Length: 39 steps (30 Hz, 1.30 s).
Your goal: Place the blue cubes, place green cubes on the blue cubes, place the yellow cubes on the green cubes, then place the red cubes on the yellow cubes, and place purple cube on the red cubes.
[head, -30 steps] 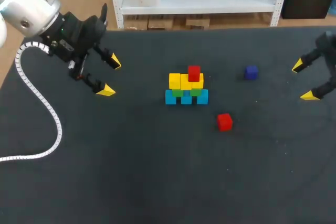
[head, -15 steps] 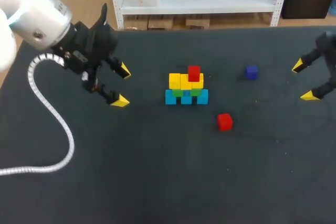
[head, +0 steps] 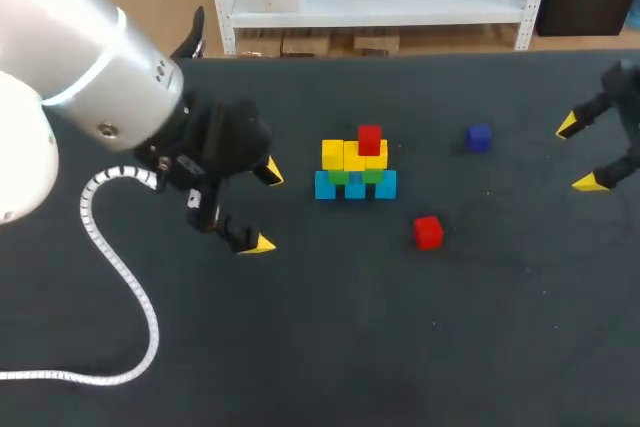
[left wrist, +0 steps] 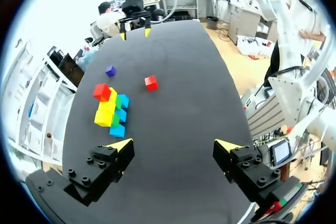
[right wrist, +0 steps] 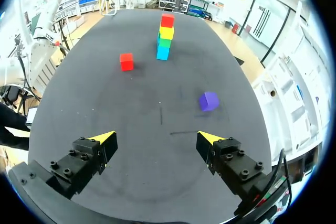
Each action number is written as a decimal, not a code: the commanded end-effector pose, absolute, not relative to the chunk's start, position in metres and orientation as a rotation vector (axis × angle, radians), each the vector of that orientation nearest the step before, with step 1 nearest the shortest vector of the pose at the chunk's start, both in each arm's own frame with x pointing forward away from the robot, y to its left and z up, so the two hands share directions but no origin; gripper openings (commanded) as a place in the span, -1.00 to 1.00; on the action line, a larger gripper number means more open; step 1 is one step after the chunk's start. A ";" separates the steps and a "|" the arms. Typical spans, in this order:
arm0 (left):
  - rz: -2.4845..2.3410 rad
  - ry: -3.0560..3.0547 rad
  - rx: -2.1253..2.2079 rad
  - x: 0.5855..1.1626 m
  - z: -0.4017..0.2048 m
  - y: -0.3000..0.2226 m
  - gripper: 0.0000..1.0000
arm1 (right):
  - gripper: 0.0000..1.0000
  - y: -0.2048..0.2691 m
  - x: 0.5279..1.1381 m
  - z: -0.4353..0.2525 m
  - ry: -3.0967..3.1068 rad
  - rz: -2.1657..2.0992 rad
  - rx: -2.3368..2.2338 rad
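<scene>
— So, where is the loose red cube (head: 428,232)?
— Right of centre, below the stack (head: 355,169). Wide open and empty, the left gripper (head: 267,209) is held nearby; the stack could be toppled if brushed.

Loose red cube (head: 428,232) sits apart from stack (head: 355,167); bare table (head: 400,347) btwn.

Head view looks down from behind; wrist views (facing each other) share the cube stack (head: 356,169).
</scene>
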<state>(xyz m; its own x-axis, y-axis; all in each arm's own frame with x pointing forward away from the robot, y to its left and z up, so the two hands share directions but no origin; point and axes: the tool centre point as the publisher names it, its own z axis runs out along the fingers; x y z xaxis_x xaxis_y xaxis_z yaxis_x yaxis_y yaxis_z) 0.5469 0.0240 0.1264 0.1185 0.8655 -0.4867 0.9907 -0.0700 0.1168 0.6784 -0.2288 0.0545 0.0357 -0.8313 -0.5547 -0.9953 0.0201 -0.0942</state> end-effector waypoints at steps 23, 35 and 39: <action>-0.476 1.498 2.182 0.597 0.139 0.119 1.00 | 1.00 -0.229 0.679 0.054 1.841 0.472 -1.858; -0.527 1.469 2.211 0.619 0.142 0.146 1.00 | 1.00 -0.229 0.679 0.054 1.841 0.472 -1.858; -0.544 1.545 2.161 0.622 0.139 0.150 1.00 | 1.00 -0.227 0.676 0.057 1.826 0.462 -1.866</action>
<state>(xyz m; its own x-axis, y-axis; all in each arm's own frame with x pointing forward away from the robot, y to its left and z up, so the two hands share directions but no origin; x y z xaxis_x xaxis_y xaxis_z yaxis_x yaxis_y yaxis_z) 0.6191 0.1506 0.1409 0.3014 0.7849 -0.5413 0.9516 -0.2835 0.1187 0.6785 -0.2287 0.0547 0.0406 -0.8312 -0.5545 -0.9952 0.0160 -0.0968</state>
